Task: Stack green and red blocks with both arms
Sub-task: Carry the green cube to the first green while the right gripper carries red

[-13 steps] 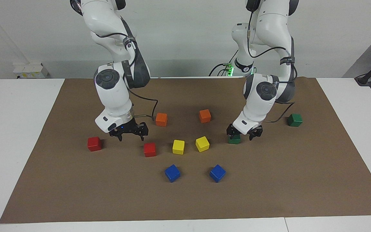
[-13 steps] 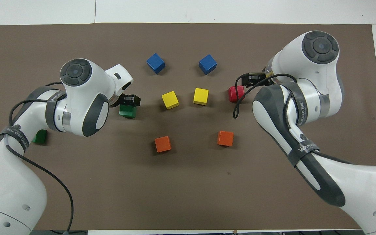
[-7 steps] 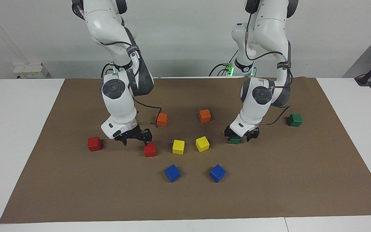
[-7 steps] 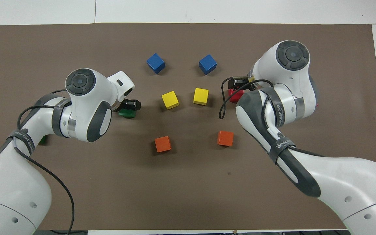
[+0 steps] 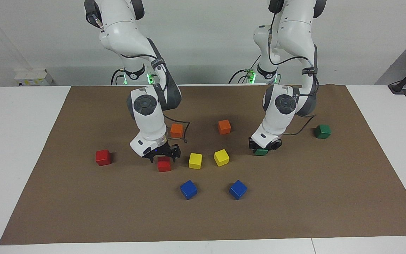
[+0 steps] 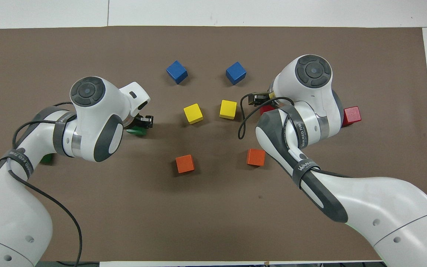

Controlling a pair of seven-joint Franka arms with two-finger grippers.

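Note:
My right gripper [image 5: 163, 156] is open and low over a red block [image 5: 164, 164], its fingers on either side of the block's top. In the overhead view the right gripper [image 6: 257, 101] covers most of this red block [image 6: 266, 109]. The second red block [image 5: 103, 157] sits alone toward the right arm's end. My left gripper [image 5: 263, 145] is down and closed around a green block [image 5: 260, 152], which peeks out under it in the overhead view [image 6: 136, 130]. The second green block [image 5: 322, 131] sits toward the left arm's end, mostly hidden by the left arm from overhead.
All blocks lie on a brown mat [image 5: 294, 204]. Two yellow cubes [image 5: 195, 161] [image 5: 221, 157] sit between the grippers. Two orange cubes [image 5: 176, 130] [image 5: 224, 126] are nearer to the robots, two blue cubes [image 5: 188, 189] [image 5: 238, 189] farther.
My right gripper moved from between the two red blocks toward the table's middle and came down over the inner red block. My left gripper sank lower around the green block.

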